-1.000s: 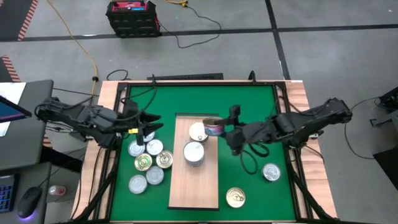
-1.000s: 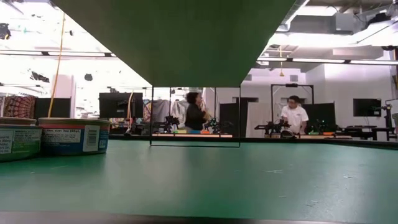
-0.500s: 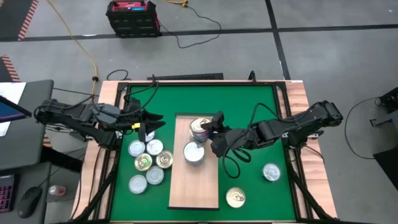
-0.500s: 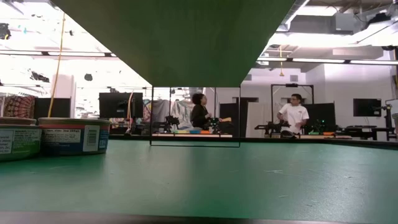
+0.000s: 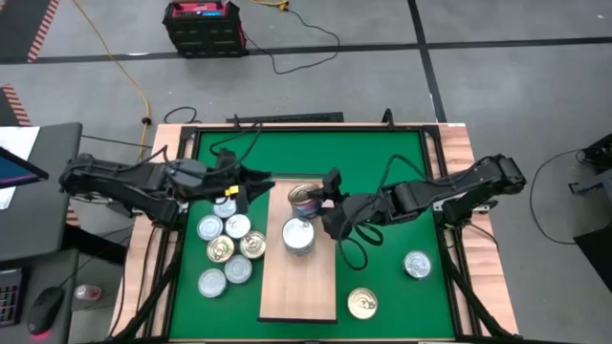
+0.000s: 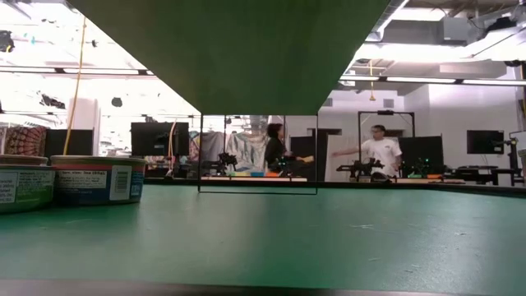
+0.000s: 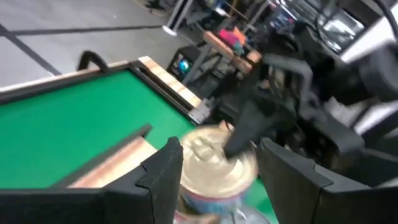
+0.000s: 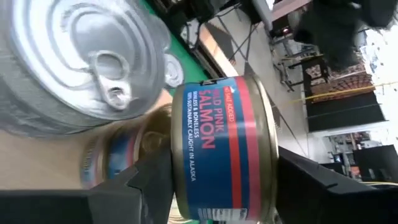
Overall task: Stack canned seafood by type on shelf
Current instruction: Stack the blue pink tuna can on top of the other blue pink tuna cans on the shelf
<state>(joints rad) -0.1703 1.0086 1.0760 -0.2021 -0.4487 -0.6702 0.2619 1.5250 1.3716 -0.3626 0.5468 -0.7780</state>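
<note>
The shelf [image 5: 298, 287] is a pale wooden board on the green mat. My right gripper [image 5: 318, 198] is shut on a pink-salmon tin [image 5: 304, 196], held over another tin at the shelf's far end. That lower tin [image 8: 118, 155] shows beside the held tin [image 8: 224, 149]. A silver-lidded tin [image 5: 297, 234] stands on the shelf just nearer. My left gripper [image 5: 256, 182] is open at the shelf's far left corner, facing the stacked tins [image 7: 214, 165] without touching them. Several tins [image 5: 229, 248] stand on the mat left of the shelf. My right gripper pinches the salmon tin across its height. One finger [image 8: 311, 183] is at the lid end [image 8: 268, 165] and the other finger [image 8: 146, 183] at the base end [image 8: 176, 168]. It comes from the table's right. The tin is lid-up over the lower tin; whether it rests there, I cannot tell.
Two more tins stand on the mat right of the shelf, a silver one [image 5: 417, 264] and a gold one [image 5: 361, 303]. The low view shows two tins [image 6: 94, 181] at its left. Raised black rims [image 5: 172, 143] edge the mat. People stand in the room beyond.
My right gripper has carried the salmon tin toward the table's left, from beside the far tin on the shelf to over it. The tin lay label-up and now shows its lid. My left gripper has moved right, from above the tins on the mat to the shelf's corner.
</note>
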